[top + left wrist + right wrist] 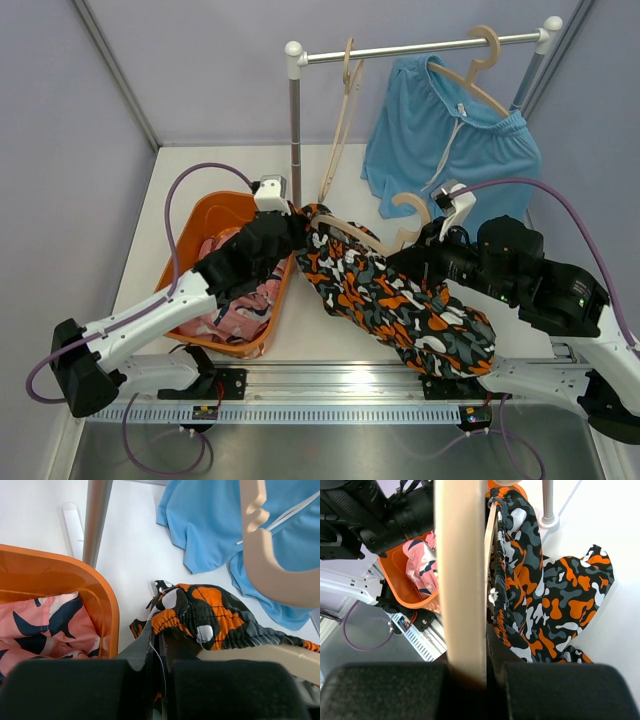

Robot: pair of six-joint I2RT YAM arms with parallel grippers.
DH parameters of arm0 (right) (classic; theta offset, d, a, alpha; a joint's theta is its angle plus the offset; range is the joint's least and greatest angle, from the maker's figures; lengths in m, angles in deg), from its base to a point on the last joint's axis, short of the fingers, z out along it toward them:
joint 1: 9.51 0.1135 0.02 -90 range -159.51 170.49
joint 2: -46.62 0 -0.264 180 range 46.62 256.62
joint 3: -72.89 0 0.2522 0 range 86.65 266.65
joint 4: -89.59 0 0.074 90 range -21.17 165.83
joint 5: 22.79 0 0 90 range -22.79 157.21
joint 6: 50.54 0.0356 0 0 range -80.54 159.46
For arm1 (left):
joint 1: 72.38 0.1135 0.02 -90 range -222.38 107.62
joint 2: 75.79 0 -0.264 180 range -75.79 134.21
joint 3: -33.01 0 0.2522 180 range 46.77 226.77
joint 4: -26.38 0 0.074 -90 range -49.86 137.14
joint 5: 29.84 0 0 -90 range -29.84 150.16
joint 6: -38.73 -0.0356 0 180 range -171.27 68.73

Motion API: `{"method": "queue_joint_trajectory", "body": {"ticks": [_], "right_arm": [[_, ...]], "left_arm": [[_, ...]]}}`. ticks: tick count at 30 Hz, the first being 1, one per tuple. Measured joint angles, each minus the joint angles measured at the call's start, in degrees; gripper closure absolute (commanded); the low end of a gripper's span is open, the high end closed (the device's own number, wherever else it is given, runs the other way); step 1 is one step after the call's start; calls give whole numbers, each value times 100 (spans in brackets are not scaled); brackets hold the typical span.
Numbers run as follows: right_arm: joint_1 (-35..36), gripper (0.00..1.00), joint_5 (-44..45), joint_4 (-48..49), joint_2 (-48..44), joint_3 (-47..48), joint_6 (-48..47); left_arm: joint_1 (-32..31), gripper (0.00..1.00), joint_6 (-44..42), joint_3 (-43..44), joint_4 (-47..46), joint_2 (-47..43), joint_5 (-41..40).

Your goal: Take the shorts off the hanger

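The left gripper [157, 672] is pinching the gathered waistband of the black shorts with orange and white blotches [400, 300]. Its pads are closed on the fabric just beside the right rim of the orange basket [205, 215]. The right gripper [475, 680] is clamping the bar of a pale wooden hanger [462, 580], farther right of the basket, and the elastic waistband is running along that bar. From the left gripper the black shorts are stretching along the hanger and trailing down over the white table [305, 335], right of the basket and toward the near edge.

The pink shorts with white and navy blotches [240, 310] are lying bunched inside the basket. The light blue shorts [450, 140], with a white drawstring, are hanging from a second wooden hanger [493, 42] on the rack rail [400, 50], well behind and to the right of the basket. A third, bare hanger [342, 115] is dangling from the same rail, behind the basket.
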Motion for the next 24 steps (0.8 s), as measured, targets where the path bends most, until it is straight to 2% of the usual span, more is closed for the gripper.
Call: {"method": "queue_joint_trajectory", "body": {"ticks": [15, 24], "right_arm": [[0, 100, 0, -63, -332, -17, -192], [2, 100, 463, 105, -492, -17, -188]], "left_arm": [[175, 100, -127, 9, -72, 179, 721], [186, 100, -136, -310, -295, -26, 1346]]}}
